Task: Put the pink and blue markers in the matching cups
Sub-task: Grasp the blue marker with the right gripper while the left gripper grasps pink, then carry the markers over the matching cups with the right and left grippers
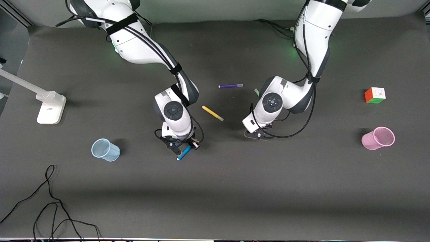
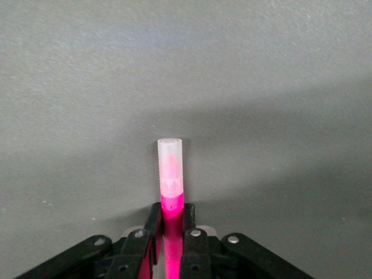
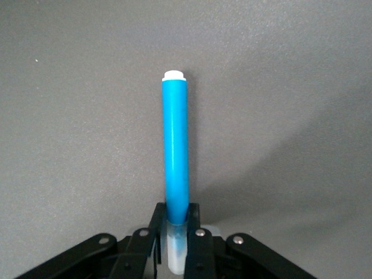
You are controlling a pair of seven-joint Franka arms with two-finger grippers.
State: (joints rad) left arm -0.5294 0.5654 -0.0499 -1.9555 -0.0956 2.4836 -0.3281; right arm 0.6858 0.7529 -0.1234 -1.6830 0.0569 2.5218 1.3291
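My right gripper (image 1: 184, 147) is down at the mat near the middle of the table, shut on the blue marker (image 1: 183, 153). In the right wrist view its jaws (image 3: 176, 228) pinch the blue marker (image 3: 175, 151) where the barrel meets the pale cap. My left gripper (image 1: 258, 135) is low over the mat toward the left arm's end, shut on the pink marker (image 2: 172, 200), whose pale cap sticks out past the jaws (image 2: 173, 225). The arm hides that marker in the front view. The pale blue cup (image 1: 105, 150) stands toward the right arm's end. The pink cup (image 1: 378, 138) stands toward the left arm's end.
A yellow marker (image 1: 212, 113) and a purple marker (image 1: 230, 86) lie between the arms, farther from the front camera than the grippers. A green marker tip (image 1: 256, 91) peeks out by the left arm. A colour cube (image 1: 375, 95), a white stand (image 1: 50, 107) and black cables (image 1: 50, 201) sit near the edges.
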